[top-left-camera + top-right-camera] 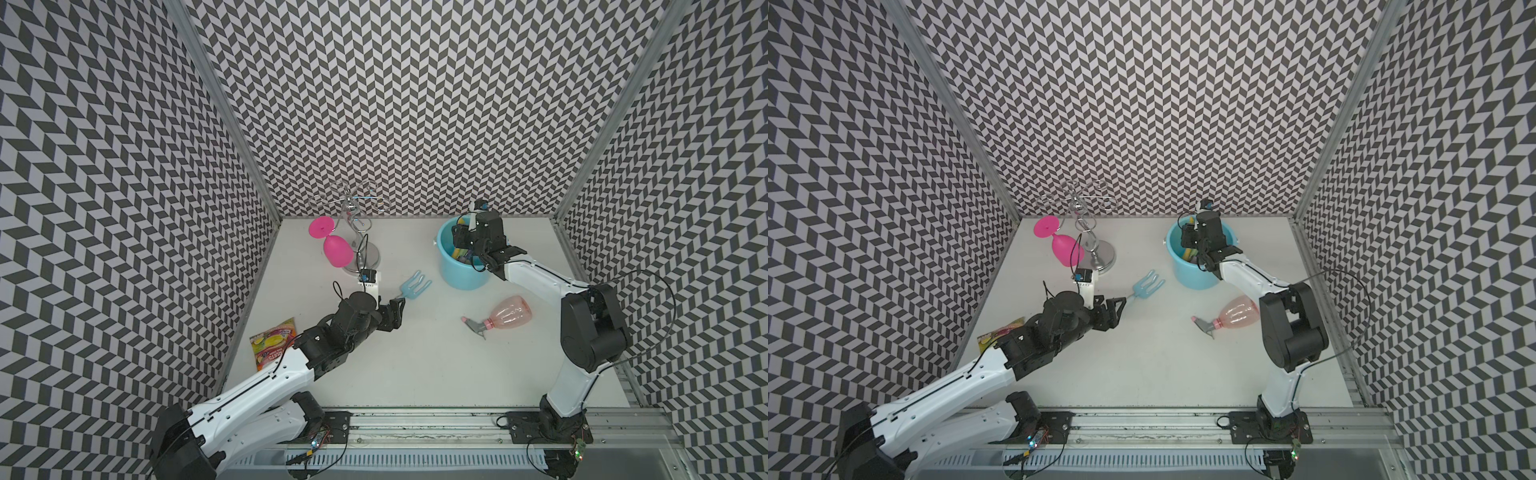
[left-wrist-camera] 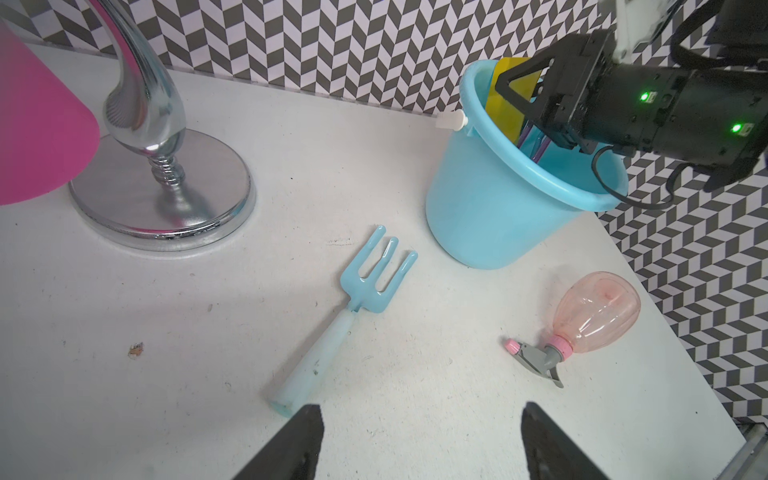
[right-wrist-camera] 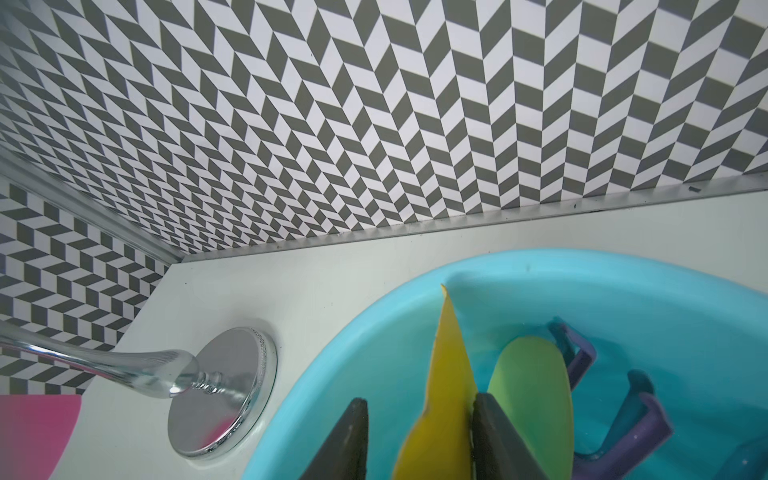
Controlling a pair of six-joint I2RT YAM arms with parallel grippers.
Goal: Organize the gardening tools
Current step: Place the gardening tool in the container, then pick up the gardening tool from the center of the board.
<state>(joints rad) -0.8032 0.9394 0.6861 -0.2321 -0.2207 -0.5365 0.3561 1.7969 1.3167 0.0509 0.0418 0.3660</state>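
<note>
A pale blue fork (image 1: 415,282) (image 2: 365,291) lies flat on the white table, handle toward my left gripper (image 1: 398,309) (image 2: 419,409). That gripper hovers open just short of the handle's end, holding nothing. A pink spray bottle (image 1: 509,313) (image 2: 594,316) lies on its side to the right. My right gripper (image 1: 471,253) (image 3: 419,399) reaches into the blue bucket (image 1: 461,274) (image 3: 374,316). Its jaws stand apart around the yellow scoop (image 3: 449,365), which touches only one finger. A green trowel (image 3: 532,382) and a purple rake (image 3: 648,428) stand in the bucket too.
A chrome glass rack (image 1: 361,253) stands at the back left with a pink wine glass (image 1: 336,249) hanging on it. An orange candy packet (image 1: 274,340) lies by the left wall. Patterned walls close in three sides.
</note>
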